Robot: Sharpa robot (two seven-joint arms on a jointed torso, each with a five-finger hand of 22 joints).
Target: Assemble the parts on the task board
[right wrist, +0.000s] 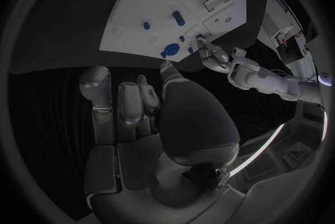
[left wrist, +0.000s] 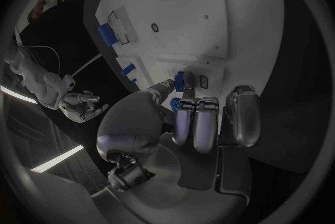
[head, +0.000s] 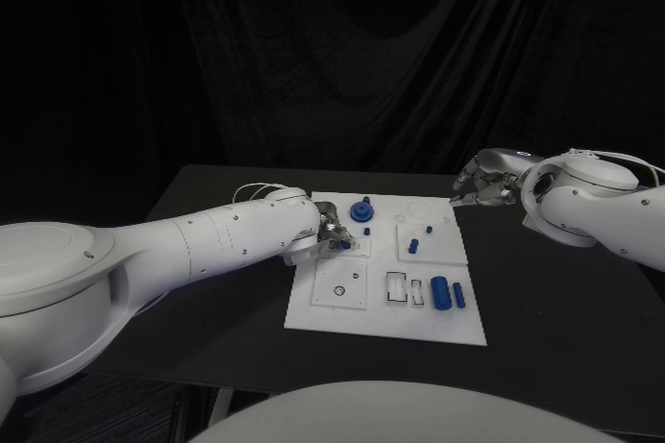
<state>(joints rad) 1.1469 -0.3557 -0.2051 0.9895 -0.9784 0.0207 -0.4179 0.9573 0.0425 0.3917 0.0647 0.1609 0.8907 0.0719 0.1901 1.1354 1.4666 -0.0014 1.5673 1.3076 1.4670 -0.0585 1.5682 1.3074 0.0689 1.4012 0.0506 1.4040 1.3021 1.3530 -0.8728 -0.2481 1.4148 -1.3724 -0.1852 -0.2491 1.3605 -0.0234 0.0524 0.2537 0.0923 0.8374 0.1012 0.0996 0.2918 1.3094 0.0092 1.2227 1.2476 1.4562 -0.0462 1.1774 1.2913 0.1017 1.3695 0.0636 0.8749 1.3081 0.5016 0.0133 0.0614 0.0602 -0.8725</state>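
We've got our left hand [head: 330, 233] over the white plastic task board [head: 389, 313], pinching a small blue plastic peg [left wrist: 187, 81] near the blue round knob [head: 361, 210]. It looks light, rigid, slippery: grip its sides. Our right hand [head: 480, 186] hovers at the board's far corner, fingers curled, holding nothing.

Two bulky white arms with smooth rounded shells and small dark screw dots. Left hand [head: 330, 233] and right hand [head: 483, 186] are silver-grey metal. Thin pale cable loops just behind the left hand.
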